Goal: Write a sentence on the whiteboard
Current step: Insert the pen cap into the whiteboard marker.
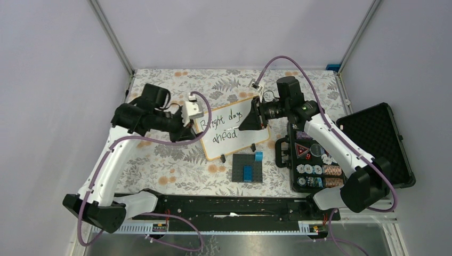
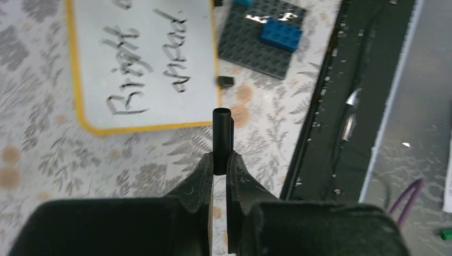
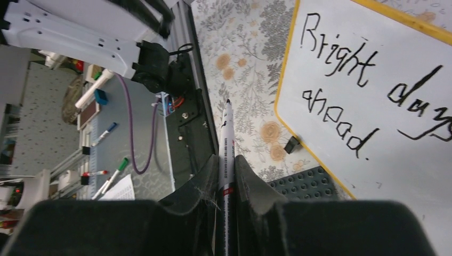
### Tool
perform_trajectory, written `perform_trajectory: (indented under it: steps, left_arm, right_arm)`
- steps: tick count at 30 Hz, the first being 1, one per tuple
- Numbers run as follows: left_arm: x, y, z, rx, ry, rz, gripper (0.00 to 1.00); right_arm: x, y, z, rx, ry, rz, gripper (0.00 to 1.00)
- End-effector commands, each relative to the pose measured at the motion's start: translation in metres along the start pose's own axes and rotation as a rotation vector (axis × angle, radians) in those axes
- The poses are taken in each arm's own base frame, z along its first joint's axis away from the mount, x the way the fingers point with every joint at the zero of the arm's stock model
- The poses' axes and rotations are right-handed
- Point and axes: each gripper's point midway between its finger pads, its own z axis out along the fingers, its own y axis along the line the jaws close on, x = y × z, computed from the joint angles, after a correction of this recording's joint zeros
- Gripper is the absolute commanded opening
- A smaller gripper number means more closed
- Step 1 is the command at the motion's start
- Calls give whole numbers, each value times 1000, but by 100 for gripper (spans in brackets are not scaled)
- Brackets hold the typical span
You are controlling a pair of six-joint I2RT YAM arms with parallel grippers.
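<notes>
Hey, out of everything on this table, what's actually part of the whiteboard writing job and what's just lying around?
Part of the job:
whiteboard
sentence on it
marker in the right fingers
cap in the left fingers

Lying about:
grey brick plate with blue bricks
open poker chip case

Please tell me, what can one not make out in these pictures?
Top external: the right gripper covers the right part of the whiteboard, beside the sentence.
Left wrist: the top edge cuts off "days"; the writing is blurred.
Right wrist: the right edge cuts the end of "days".
</notes>
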Motion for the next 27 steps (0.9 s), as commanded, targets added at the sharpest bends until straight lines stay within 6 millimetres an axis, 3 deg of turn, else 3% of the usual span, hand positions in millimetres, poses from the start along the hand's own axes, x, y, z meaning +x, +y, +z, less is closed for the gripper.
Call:
perform_trajectory:
  steps: [1, 4, 8, 27]
  left_arm:
    - [-22, -34, 19, 115, -2, 28, 0]
    - [-21, -43, 38, 136, 49, 43, 0]
    - [-23, -48, 48, 165, 37, 59, 0]
    - [-12, -46, 52, 130, 40, 176, 0]
  right_arm:
    - [-18, 27, -6, -96, -62, 31, 0]
    - [-18, 30, -6, -112, -64, 48, 0]
    - [-14, 41, -5, -186, -59, 90, 0]
    - [16, 59, 3, -303, 13, 184, 0]
